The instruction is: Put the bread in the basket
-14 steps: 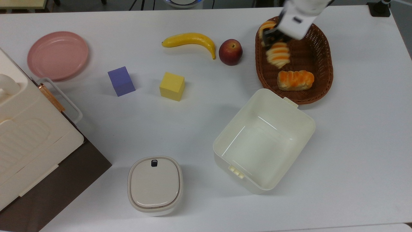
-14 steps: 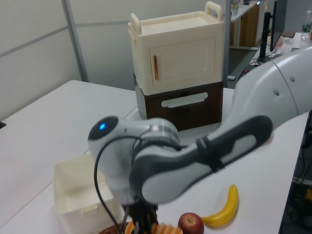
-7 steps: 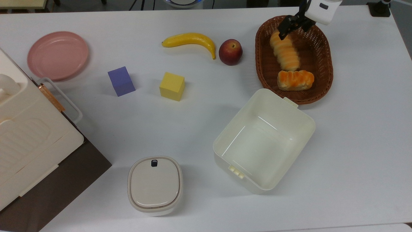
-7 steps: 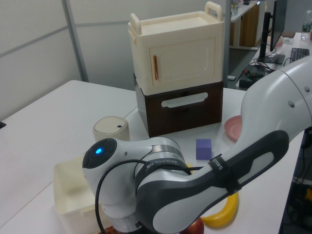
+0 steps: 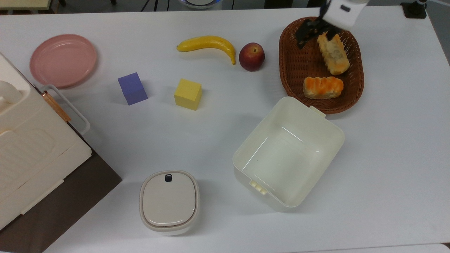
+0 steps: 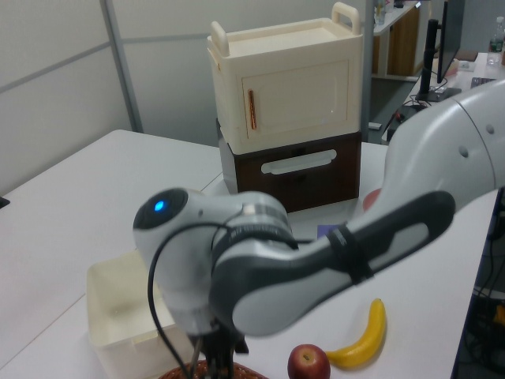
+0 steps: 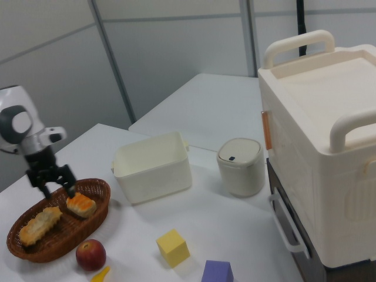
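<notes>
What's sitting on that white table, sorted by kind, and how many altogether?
Bread: 2, long pale ridged roll, short orange-topped loaf
Fruit: 2, yellow banana, red apple
Cubes: 2, purple, yellow
Containers: 4, brown wicker basket, cream square tub, lidded beige canister, pink plate
Total: 10

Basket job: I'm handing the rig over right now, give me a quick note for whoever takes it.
Gripper: open, empty, raised over the far end of the oval brown wicker basket in the top view.
Long ridged bread roll: lying inside the basket, pale side up, free of the fingers.
Shorter orange-topped loaf: also in the basket, beside the roll.
Done: the bread is in the basket.
Left: probably just pull the arm clear; nothing else looks pending.
</notes>
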You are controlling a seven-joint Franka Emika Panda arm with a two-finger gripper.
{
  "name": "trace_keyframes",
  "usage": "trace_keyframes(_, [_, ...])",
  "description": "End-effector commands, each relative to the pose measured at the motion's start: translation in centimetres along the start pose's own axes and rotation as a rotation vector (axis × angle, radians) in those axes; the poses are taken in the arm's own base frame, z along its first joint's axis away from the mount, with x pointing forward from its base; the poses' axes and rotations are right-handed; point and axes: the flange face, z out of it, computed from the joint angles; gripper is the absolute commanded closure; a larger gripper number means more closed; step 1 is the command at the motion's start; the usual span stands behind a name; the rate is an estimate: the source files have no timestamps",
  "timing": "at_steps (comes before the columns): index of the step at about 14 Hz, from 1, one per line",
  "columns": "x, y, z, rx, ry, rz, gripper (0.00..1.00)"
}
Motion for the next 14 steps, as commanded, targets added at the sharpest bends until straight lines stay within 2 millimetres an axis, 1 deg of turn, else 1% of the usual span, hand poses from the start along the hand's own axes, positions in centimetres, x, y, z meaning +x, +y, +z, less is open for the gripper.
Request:
trace_keyframes(1, [0.6,10.1,-2.7,-0.006,0.037,0.083,0.00])
trace_keyframes(2, [0.7,13.9,-3.3,-0.004,0.029,0.118,0.00])
trace_keyframes(3, [0.7,17.7,-4.5,0.001,0.031,0.129,0.00])
trace_keyframes(4, [0.4,20.8,-5.4,0.005,0.023,0.131,0.00])
trace_keyframes(7, [-1.7,29.2,-7.5,0.002,0.027,0.227,0.00])
trace_keyframes(8, [-2.5,31.3,-7.9,-0.002,0.034,0.263,0.00])
trace_keyframes(9, [-4.1,33.6,-9.3,-0.002,0.058,0.307,0.00])
trace_keyframes(10, [-5.4,35.7,-9.9,0.001,0.069,0.347,0.00])
trace_keyframes(11, [-6.5,37.2,-10.4,0.012,0.080,0.378,0.00])
trace_keyframes(12, [-7.6,38.2,-11.1,0.022,0.086,0.399,0.00])
trace_keyframes(13, [-8.7,38.8,-11.8,0.037,0.090,0.413,0.00])
trace_keyframes(14, [-9.3,39.1,-12.0,0.044,0.084,0.421,0.00])
